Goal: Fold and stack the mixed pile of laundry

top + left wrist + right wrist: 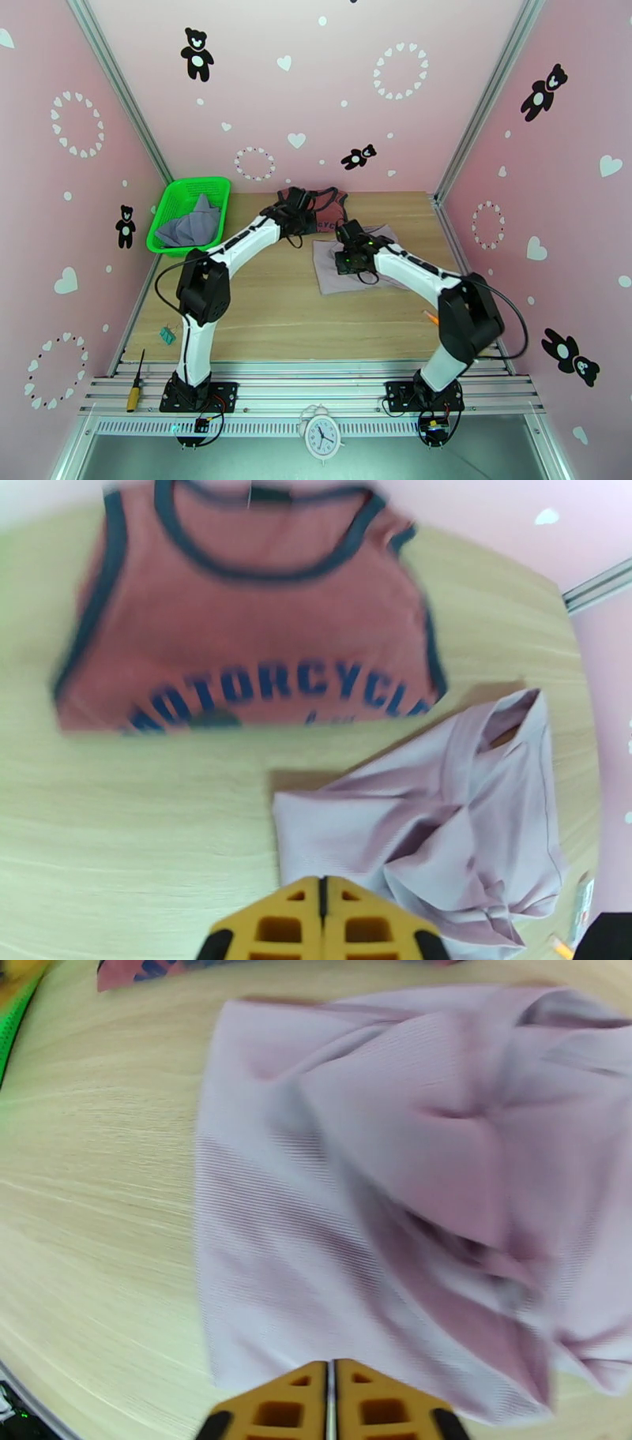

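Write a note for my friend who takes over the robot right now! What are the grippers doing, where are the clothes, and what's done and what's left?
Left gripper: shut, holding nothing, hovering near the red tank top.
Right gripper: shut, holding nothing, above the mauve piece.
Tank top: spread flat at the far edge of the table, lettering up.
Mauve piece: rumpled on the table, just right of the tank top.
Grey shirt: bunched in the green basket, far left.
Done: two garments are out on the table.
Left: take out the grey shirt, fold all three, then stack them.
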{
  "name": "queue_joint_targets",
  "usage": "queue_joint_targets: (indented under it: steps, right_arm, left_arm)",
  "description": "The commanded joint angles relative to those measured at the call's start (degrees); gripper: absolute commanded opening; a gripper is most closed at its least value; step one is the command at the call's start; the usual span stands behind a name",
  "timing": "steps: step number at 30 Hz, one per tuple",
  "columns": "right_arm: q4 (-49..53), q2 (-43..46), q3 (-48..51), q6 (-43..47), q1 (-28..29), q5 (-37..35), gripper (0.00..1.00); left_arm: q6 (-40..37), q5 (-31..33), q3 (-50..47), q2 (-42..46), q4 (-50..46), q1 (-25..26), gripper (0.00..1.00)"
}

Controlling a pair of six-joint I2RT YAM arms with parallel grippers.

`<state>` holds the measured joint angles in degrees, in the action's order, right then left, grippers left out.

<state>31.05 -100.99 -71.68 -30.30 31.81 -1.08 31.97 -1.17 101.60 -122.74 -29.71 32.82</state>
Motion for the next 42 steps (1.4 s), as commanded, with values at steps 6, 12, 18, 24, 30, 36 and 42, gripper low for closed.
queue_joint_targets:
  steps: [6,12,18,24,30,36,42]
  right_arm:
    - [-2.59,-11.53,-7.37,-2.73,0.18,1.38,0.0]
    - [-1.99,-16.87,-11.47,-2.84,0.06,-4.23,0.0]
    - [-0.39,-18.28,-13.22,-0.45,-2.97,-10.91,0.0]
    - [-0.22,-17.67,-13.66,2.14,-8.97,-12.2,0.0]
    - [0.13,-16.13,-12.67,2.68,-14.09,-12.96,0.0]
    - [1.22,-11.43,-11.17,4.01,-15.46,-13.64,0.0]
    - [1.36,-3.59,-5.27,4.51,-14.97,-7.85,0.0]
  left_arm:
    - [8.46,-5.94,-2.33,-8.53,11.75,3.0,0.0]
    - [9.58,-3.91,-1.37,-12.95,10.18,3.14,0.0]
    - [8.92,-1.4,-4.88,-13.42,9.25,3.19,0.0]
    - [7.37,1.16,-6.93,-12.45,7.85,3.18,0.0]
    - [6.21,2.39,-6.68,-12.01,6.55,3.15,0.0]
    - [4.33,3.61,-6.57,-9.77,5.23,3.13,0.0]
    - [-0.09,8.03,-8.22,0.31,1.26,5.34,0.0]
